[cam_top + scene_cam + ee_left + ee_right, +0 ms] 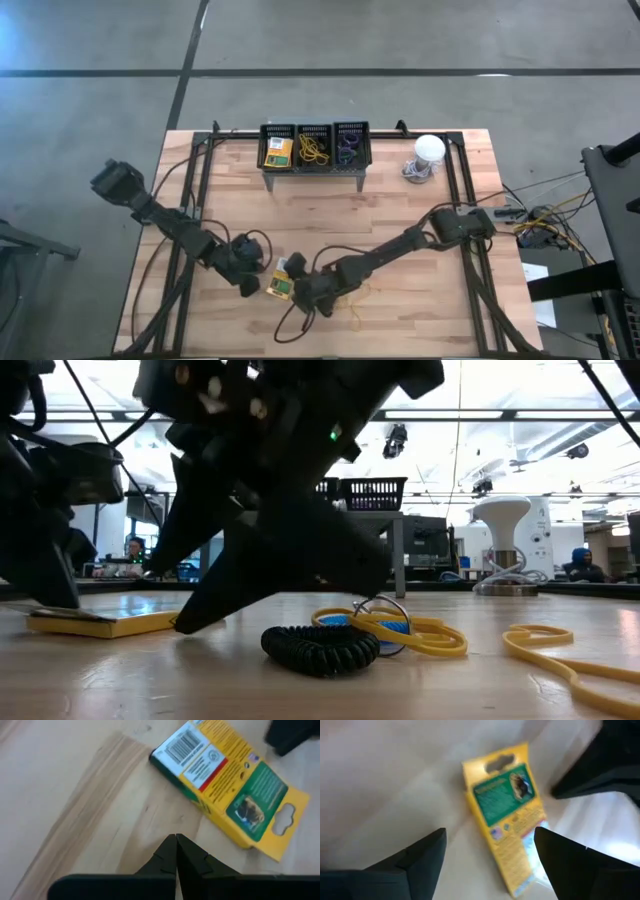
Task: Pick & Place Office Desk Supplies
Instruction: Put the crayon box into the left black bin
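Note:
A yellow-and-green crayon box lies flat on the wooden table near its front edge. It also shows in the left wrist view and the right wrist view. My left gripper is shut, just left of the box and clear of it. My right gripper comes in from the right and is open. One of its fingers stands on either side of the box's near end, touching nothing that I can see. A black coiled loop, a blue loop and yellow rubber bands lie loose on the table.
A grey stand at the far edge holds a crayon box, yellow bands and purple loops in its three black perforated bins. A white dome stands to its right. Another yellow band lies near the front.

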You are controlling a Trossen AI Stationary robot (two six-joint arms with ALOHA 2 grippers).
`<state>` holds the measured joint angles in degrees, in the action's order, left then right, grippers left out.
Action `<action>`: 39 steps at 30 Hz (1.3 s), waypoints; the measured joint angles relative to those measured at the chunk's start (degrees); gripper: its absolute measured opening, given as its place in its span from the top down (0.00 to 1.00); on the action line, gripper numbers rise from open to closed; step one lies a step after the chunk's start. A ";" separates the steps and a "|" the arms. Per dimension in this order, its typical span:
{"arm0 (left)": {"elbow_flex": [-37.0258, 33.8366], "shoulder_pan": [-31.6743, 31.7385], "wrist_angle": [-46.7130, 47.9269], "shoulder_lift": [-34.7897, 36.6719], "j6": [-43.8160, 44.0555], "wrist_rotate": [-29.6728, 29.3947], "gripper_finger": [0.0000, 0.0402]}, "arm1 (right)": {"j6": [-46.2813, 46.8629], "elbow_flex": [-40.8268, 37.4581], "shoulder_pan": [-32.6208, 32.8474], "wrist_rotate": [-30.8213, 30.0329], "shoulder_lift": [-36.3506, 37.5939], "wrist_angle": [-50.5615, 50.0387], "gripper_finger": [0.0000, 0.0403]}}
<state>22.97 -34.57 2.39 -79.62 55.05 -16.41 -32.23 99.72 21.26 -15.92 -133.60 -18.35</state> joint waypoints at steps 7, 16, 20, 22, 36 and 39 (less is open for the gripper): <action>-2.85 0.00 -10.28 -2.81 -1.46 -1.23 0.99 | -6.74 0.10 -0.81 -4.44 -1.80 2.36 0.28; -3.55 0.11 -17.05 -5.87 -2.92 -2.01 0.99 | -8.74 0.07 -1.60 -5.49 -3.14 6.55 0.32; -3.61 0.11 -17.44 -5.89 -2.96 -2.03 0.99 | -8.09 -0.05 -1.59 -7.18 -2.92 7.90 0.33; -3.64 0.11 -17.46 -5.89 -2.82 -2.03 0.99 | -6.26 -0.09 -1.35 -8.02 -2.43 7.63 0.34; -3.79 0.11 -19.32 -6.05 -2.98 -1.79 0.99 | -1.79 -0.09 -1.22 -8.42 -0.62 8.25 0.38; -3.82 0.11 -20.07 -6.08 -3.86 -1.83 0.99 | -2.25 -0.09 -1.22 -8.40 -0.61 8.20 0.40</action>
<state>19.15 -34.46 -17.67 -85.70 51.20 -18.24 -34.49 99.63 20.03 -24.32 -134.21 -10.15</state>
